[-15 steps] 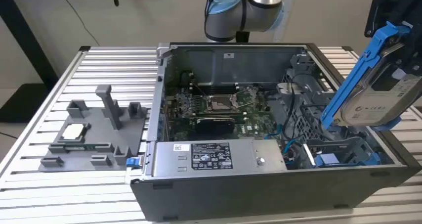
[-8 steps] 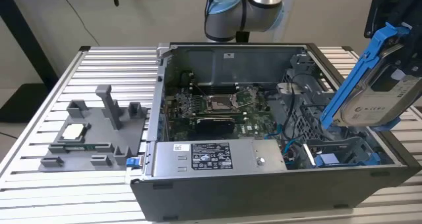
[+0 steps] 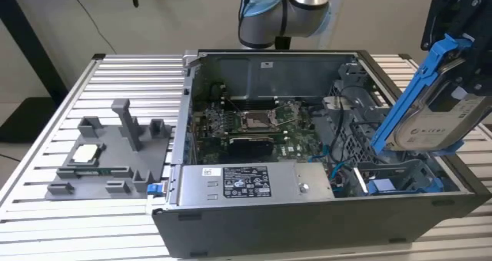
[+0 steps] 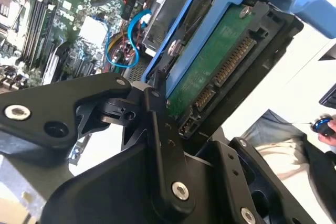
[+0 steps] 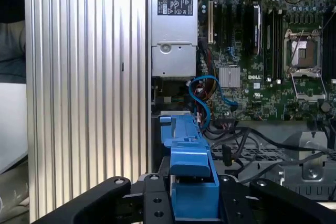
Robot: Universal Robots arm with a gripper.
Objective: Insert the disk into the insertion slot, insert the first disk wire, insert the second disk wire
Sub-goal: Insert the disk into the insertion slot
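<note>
My gripper is shut on the disk, a silver-grey drive with a white label in a bright blue carrier. It hangs tilted, on edge, above the open computer case at the exterior view's right. Below it is the insertion slot, a grey metal bay with blue fittings and a perforated wall. In the second wrist view, black fingers clamp the disk's green circuit-board side. The first wrist view has the gripper around the blue carrier. A blue wire loops inside the case.
A silver power-supply box lies along the case's front, with the motherboard behind it. At the exterior view's left, a grey fixture tray with upright posts stands on the slatted metal table. A person's hand is nearby.
</note>
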